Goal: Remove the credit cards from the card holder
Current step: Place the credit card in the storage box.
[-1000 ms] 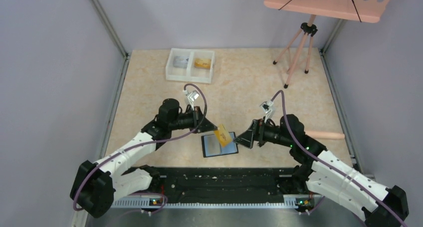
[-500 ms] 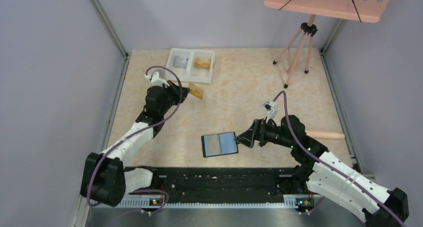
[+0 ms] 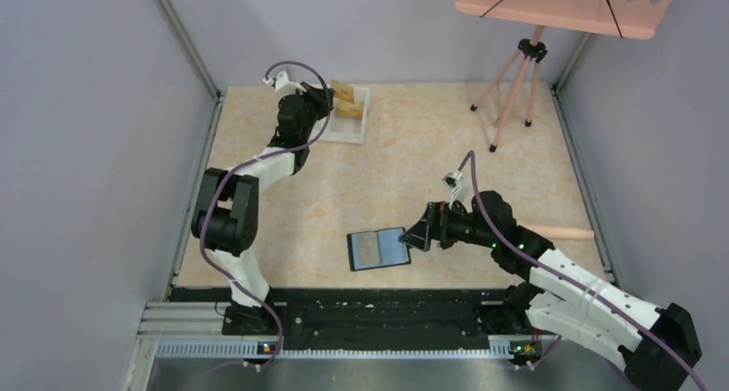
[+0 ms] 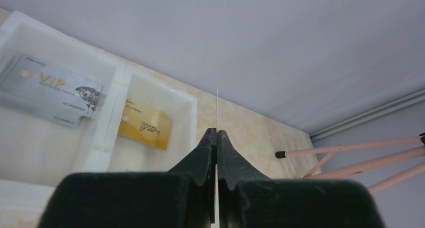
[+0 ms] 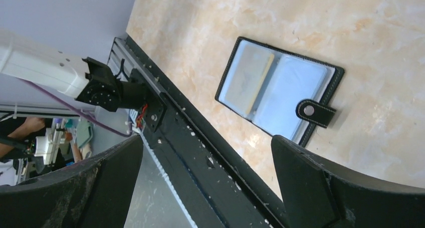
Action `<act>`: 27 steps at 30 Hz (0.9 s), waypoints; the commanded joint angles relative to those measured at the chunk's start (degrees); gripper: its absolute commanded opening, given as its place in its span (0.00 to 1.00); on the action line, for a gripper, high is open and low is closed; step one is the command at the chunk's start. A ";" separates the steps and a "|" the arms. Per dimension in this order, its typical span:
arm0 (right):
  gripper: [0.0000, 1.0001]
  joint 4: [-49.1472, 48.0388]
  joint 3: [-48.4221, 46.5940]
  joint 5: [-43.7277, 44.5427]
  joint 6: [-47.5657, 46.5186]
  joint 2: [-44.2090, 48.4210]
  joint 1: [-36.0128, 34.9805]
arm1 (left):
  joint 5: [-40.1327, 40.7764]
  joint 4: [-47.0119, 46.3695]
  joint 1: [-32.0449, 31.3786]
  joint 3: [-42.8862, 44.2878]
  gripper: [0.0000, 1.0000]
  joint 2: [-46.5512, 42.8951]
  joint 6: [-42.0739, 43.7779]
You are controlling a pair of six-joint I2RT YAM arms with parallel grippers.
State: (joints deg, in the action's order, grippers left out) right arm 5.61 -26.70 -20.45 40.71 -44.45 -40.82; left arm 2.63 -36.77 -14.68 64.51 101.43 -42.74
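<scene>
1. Finding the card holder lying open and flat on the table, near the front edge, just ahead of the black rail. Noting blue-grey pockets inside a black border, with a snap tab projecting from one side. Seeing one pale card lodged in one of the pockets.

2. Recording the right gripper well above the holder's right side, jaws spread wide and grasping nothing. Standing clear of the holder, not touching it.

3. Recording the left gripper well apart from the holder, reaching to the far side of the table at the white tray. Noting jaws pressed together on an orange-gold credit card, showing only as a thin edge-on line from the left wrist view. Placing this card at the far end of the tray's right compartment; unable to tell whether directly over it or just beyond its rim.

4. Noting cards resting in the tray: two overlapping silver cards, the top one marked VIP, in the left compartment, and a gold card in the right one.

5. Logging a pink tripod stand at the far right of the table and a pink rod lying near the right wall.
</scene>
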 commanded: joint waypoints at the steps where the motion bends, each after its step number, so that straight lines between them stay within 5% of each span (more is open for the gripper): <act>1: 0.99 -2.36 -5.28 -0.69 -1.71 -2.37 0.44 | -0.38 -5.37 0.35 7.46 0.00 7.17 -0.29; 13: 0.99 -2.66 -7.85 -0.69 -3.11 -8.05 0.74 | 0.64 -2.60 0.44 19.07 0.00 21.03 2.80; 27: 0.99 -2.81 -8.42 -1.43 -3.62 -11.17 1.91 | 0.92 -0.02 0.44 24.33 0.00 26.57 7.32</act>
State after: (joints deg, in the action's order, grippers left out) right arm 5.15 -31.97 -21.15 38.35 -55.11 -40.03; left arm 3.09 -35.57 -14.59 85.78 127.04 -37.69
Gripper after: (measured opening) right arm 0.986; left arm 0.011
